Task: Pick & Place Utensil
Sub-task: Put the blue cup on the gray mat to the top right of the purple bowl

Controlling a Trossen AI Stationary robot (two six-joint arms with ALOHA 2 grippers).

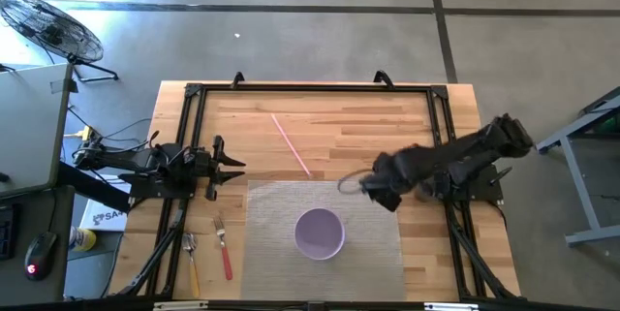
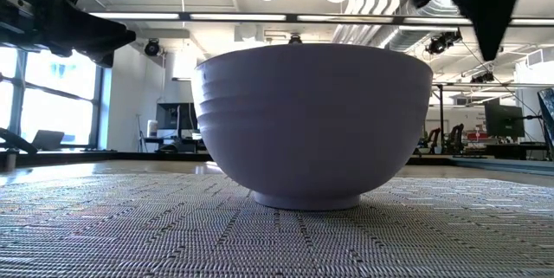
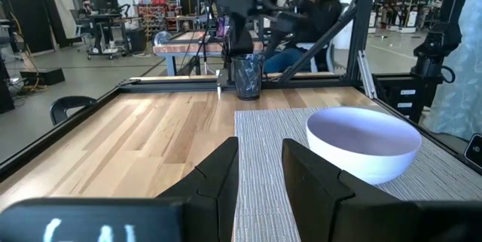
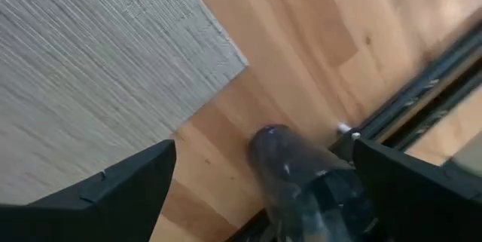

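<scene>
My left pincer [image 1: 231, 164] hangs over bare wood near the left edge of the tabletop [image 1: 387, 117], its fingers only a narrow gap apart and holding nothing. The utensils lie below it, between the left edge and the woven mat [image 1: 271, 204], toward the edge the mat runs up to: a fork [image 1: 223, 248] with a red handle and, just beside it, a spoon [image 1: 191, 251]. Both look light, stiff and thin. Lying flat on hard wood, they would be slippery to lift, so I judge the handle's middle, gripped across its width, the safest hold. They lie close together, and my fingers could nudge one while closing on the other.

My right pincer [image 1: 366, 187] stands wide, near a clear cup [image 1: 349, 183] at the mat's opposite corner; I cannot tell whether it touches. A lavender bowl [image 1: 319, 233] sits on the mat, and a pink straw [image 1: 291, 144] lies on the wood beyond. Neither blocks the fork.
</scene>
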